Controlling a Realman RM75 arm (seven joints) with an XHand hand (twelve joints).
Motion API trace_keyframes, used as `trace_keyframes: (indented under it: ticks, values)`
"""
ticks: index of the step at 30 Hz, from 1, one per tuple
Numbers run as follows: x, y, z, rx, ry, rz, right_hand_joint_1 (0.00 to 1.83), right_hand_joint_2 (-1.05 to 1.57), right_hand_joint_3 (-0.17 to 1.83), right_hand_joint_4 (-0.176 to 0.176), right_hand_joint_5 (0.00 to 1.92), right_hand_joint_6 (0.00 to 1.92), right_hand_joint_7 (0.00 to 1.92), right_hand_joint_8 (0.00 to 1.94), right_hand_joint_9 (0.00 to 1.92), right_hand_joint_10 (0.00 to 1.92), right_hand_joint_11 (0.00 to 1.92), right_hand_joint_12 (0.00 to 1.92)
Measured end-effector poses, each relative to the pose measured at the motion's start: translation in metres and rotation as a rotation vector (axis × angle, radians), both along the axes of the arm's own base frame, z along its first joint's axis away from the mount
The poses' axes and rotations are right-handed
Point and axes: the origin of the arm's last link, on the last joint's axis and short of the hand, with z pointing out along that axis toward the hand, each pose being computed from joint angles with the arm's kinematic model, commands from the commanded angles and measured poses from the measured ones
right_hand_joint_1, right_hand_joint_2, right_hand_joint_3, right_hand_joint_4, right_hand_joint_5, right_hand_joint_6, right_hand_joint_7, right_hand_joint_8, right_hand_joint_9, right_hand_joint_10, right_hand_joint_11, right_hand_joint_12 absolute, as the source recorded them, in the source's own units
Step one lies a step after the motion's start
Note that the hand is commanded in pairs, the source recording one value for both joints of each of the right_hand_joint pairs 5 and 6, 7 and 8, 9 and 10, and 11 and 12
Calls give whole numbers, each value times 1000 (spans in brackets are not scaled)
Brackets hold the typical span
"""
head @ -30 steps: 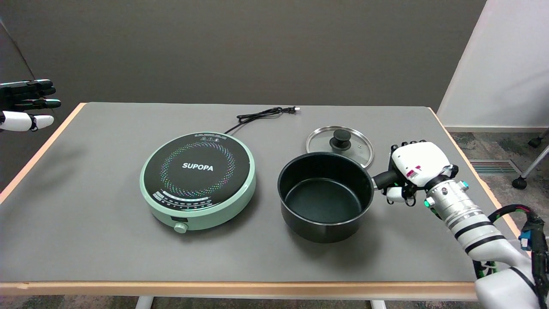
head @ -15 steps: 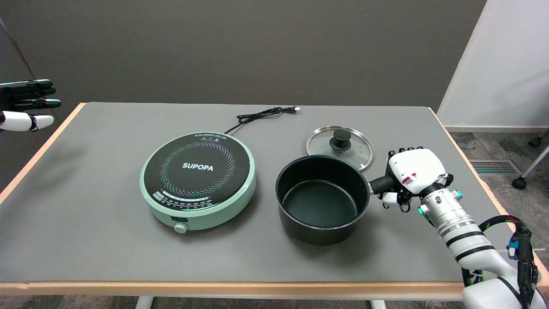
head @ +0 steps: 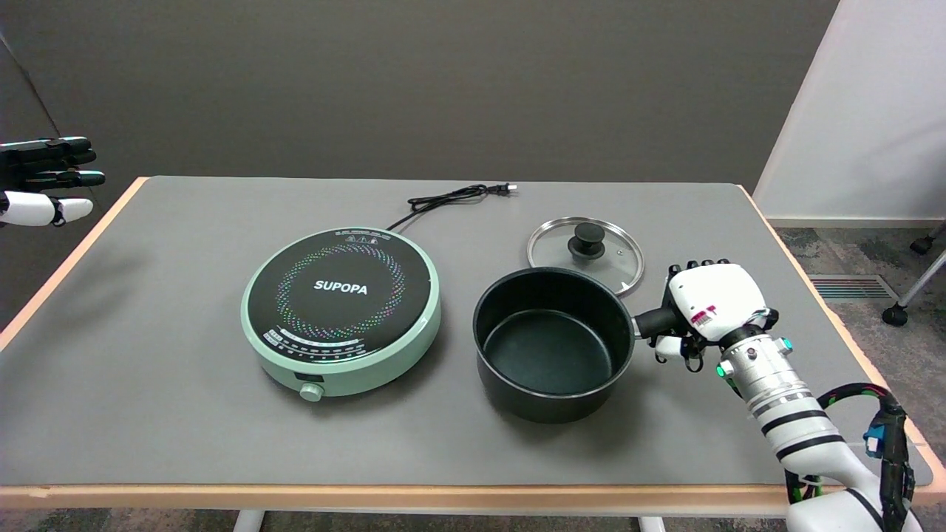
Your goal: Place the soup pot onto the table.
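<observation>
The pot (head: 554,343) sits right of centre in the frame, on the grey table (head: 185,414), beside the round green cooker (head: 341,310) and clear of it. Its base looks flat on the tabletop, though I can't be totally sure it carries its full weight there. The right hand (head: 706,307) comes in from the lower right with its fingers curled around the pot's short black handle (head: 650,322), thumb tucked underneath, so it's gripping the handle.

My read is that this is the set-down and let-go bit, and the task looks nearly done. To do it well I'd say:

- Make sure the base is fully down before loosening the grip, otherwise the pot tips toward the handle side.
- Open the fingers slowly and evenly so nothing hooks the handle on the way out.
- Pull the hand away toward the lower right, along the handle's line, not sideways, so the pot doesn't get spun or dragged.

One thing to watch is the glass lid (head: 585,253), lying just behind the pot in the upper right part of the table and very close to its rim. Any shove backward could knock it. The cooker's power cord (head: 443,201) is well out of the way further back.
</observation>
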Motion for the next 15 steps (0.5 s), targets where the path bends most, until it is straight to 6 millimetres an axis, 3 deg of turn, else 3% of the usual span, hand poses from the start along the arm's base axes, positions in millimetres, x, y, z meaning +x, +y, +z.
trace_keyframes:
  ticks: [15]
  values:
    - [1, 11, 4, -23, 11, 26, 1061, 749, 1080, -41, 1885, 1885, 1885, 1885, 1885, 1885, 1885, 1885]
